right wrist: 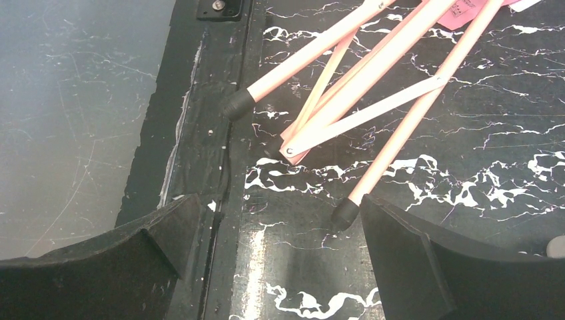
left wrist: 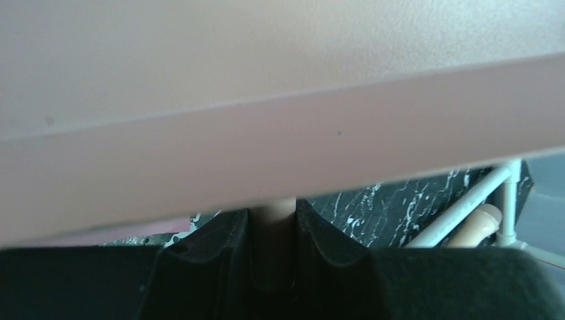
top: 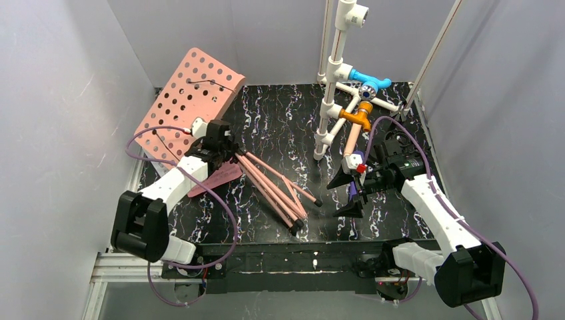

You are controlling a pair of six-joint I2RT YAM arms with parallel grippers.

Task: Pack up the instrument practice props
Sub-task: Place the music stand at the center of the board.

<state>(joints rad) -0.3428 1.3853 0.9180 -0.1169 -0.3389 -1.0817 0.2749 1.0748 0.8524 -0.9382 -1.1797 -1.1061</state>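
left fingers (left wrist: 200,267): pinching the pole (left wrist: 274,220) just under the pink panel
right fingers (right wrist: 433,267): spread wide, well above the desk (top: 280,127), one beside a leg tip
sheet-music holder (top: 190,100): far left, perforated panel tilted up
tripod legs (top: 273,187): lying on desk centre, capped feet toward near edge

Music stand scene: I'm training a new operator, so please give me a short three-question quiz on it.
1. True or false: the right gripper has its jaws shut on one of the tripod legs.
2. What does the left gripper hold? A the stand's post; B a cup; C nothing.
3. What colour are the end caps on the legs?
Key: 1 false, the jaws stand open; 2 A; 3 black.
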